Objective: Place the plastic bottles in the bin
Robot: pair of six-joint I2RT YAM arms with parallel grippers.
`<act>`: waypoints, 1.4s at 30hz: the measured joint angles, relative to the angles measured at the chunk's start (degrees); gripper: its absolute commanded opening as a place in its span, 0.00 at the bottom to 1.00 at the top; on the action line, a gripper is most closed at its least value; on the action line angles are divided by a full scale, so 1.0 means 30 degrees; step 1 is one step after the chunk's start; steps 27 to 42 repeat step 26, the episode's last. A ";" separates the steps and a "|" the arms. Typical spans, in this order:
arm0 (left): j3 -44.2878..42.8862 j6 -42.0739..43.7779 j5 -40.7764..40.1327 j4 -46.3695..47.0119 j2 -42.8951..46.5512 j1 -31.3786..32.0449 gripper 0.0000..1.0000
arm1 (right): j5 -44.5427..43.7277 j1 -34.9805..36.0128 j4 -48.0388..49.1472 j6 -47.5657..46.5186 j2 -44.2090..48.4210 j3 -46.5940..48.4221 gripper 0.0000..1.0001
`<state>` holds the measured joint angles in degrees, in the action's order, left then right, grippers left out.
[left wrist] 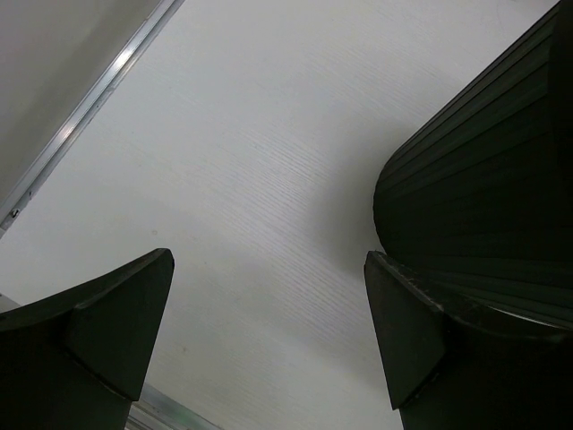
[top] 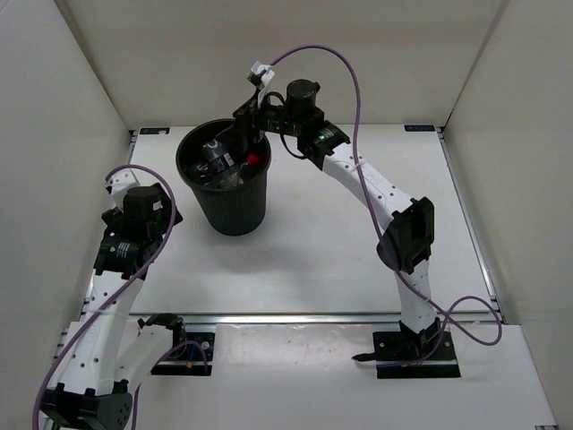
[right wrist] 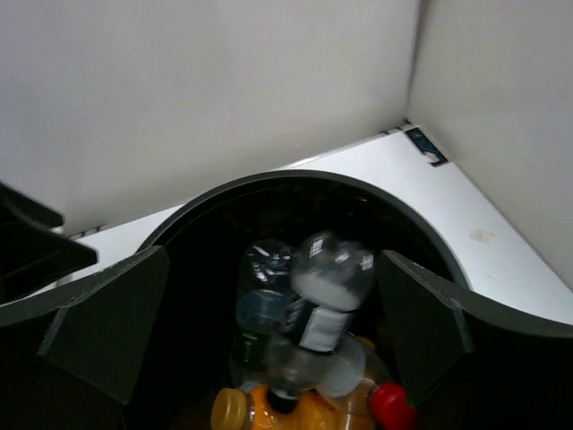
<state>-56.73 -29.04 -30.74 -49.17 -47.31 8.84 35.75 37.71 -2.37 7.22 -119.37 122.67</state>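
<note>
The black bin (top: 235, 210) stands at the back left of the table. My right gripper (top: 243, 134) hangs open over its mouth, holding nothing; its jaws (right wrist: 273, 269) stand wide apart. Below it, inside the bin (right wrist: 269, 179), lie several plastic bottles: a clear one (right wrist: 333, 278), motion-blurred, a clear one with a green label (right wrist: 255, 309), an orange-filled one (right wrist: 295, 417) and a red cap (right wrist: 389, 405). The red cap (top: 253, 159) also shows from above. My left gripper (top: 143, 204) is open and empty, left of the bin, well above the table (left wrist: 269, 269).
The bin's ribbed wall (left wrist: 483, 161) is close on the right of my left gripper. A metal rail (left wrist: 81, 116) runs along the table's left edge. White walls enclose the table at the back and on both sides.
</note>
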 measured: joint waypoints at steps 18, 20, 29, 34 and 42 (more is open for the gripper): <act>0.1479 0.0029 0.0707 0.1588 0.0823 0.0168 0.99 | -1.2743 -0.9500 -1.1613 0.1122 1.1744 -1.4965 1.00; 0.1858 0.0015 0.0976 0.2113 0.0816 0.0321 0.99 | -1.2917 -0.9959 -1.2203 0.1421 1.2983 -1.7289 0.99; 0.1923 0.0058 0.0976 0.2943 0.0525 0.0539 0.99 | -1.3537 -1.0615 -1.2167 0.1974 1.6094 -2.0087 0.99; 0.1923 0.0058 0.0976 0.2943 0.0525 0.0539 0.99 | -1.3537 -1.0615 -1.2167 0.1974 1.6094 -2.0087 0.99; 0.1923 0.0058 0.0976 0.2943 0.0525 0.0539 0.99 | -1.3537 -1.0615 -1.2167 0.1974 1.6094 -2.0087 0.99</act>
